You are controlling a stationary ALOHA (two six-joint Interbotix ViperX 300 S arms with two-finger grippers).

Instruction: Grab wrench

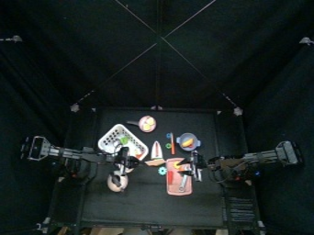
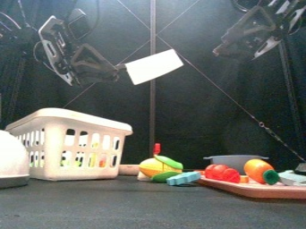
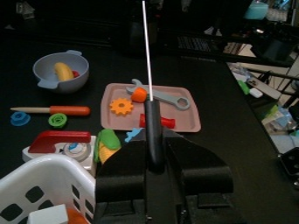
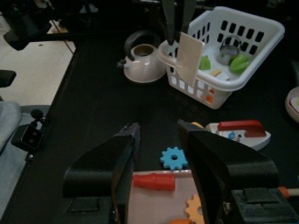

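Hovering above pink tray [image 3: 187, 122] edge: right claw [image 4: 158, 149] wide, empty; left claw [image 3: 155, 162] pinching toy cleaver; wrench [image 3: 163, 96] untouched.

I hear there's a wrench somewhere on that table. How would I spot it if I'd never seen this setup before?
Look for the flat pink tray on the black table, on the opposite side from the white basket. The wrench lies on that tray, a slim grey plastic tool with an orange piece lying on it. Beside it sits an orange gear, which is round and toothed, while the wrench is long and grey.

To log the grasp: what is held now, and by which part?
Left gripper holds a toy cleaver by its handle; right gripper holds nothing.
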